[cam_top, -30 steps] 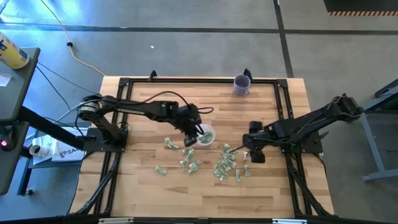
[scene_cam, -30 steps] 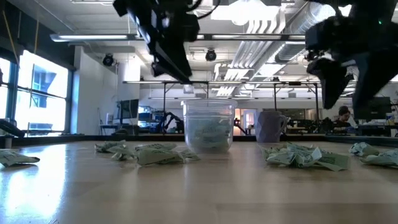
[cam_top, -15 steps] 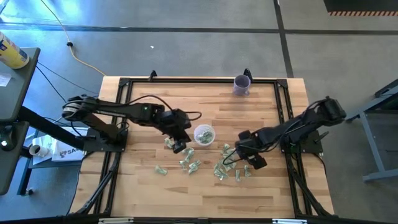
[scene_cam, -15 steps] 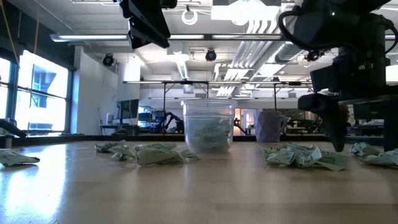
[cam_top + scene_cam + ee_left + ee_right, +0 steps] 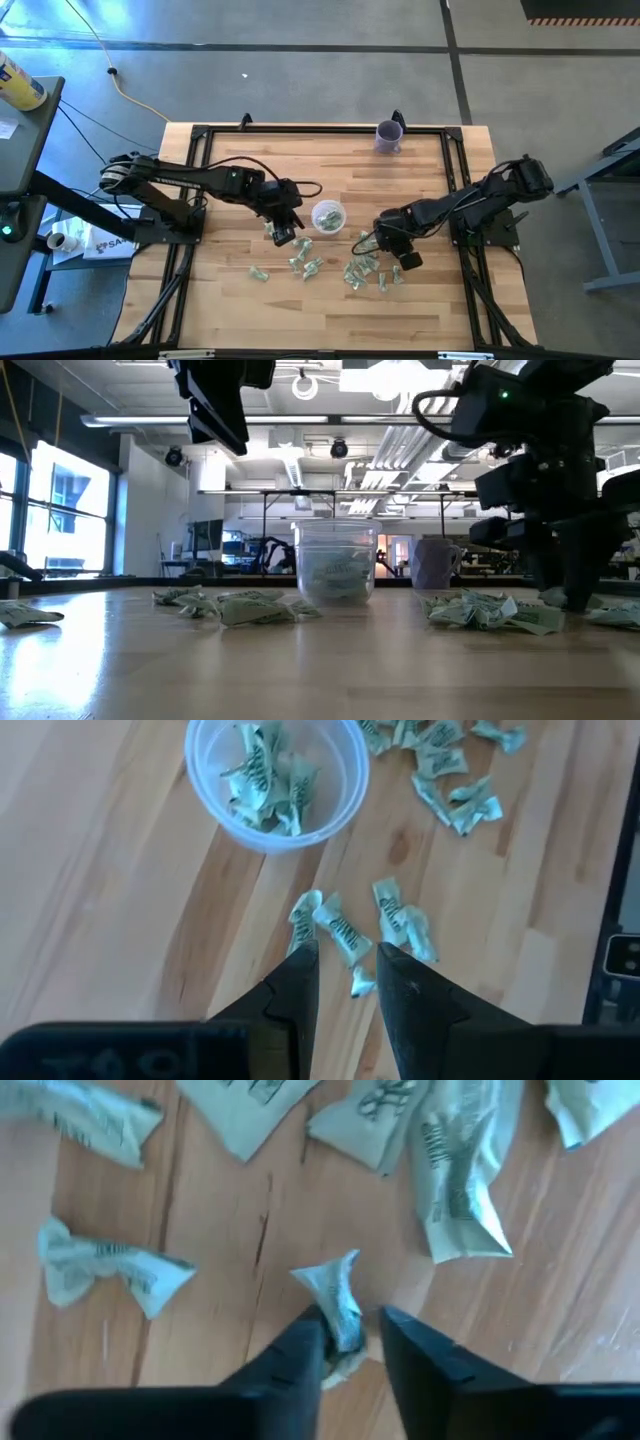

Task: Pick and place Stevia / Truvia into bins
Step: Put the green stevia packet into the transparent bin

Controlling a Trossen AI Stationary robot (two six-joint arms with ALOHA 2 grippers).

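Right gripper (image 5: 350, 1342) down at the table, fingers pinched on one crumpled Stevia sachet (image 5: 335, 1295); more loose sachets (image 5: 455, 1180) lie just ahead and beside it. Left gripper (image 5: 345, 978) hovers with fingers parted, holding nothing, a sachet pair (image 5: 330, 920) right below its tips, clear cup (image 5: 275, 775) with sachets inside just beyond.

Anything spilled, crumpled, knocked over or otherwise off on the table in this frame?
Nothing is spilled or tipped. The clear cup stands upright with a few sachets inside. The loose sachets on the table are creased and twisted rather than flat, including the one between the right gripper's fingers. The purple cup at the far edge stands apart, unused.
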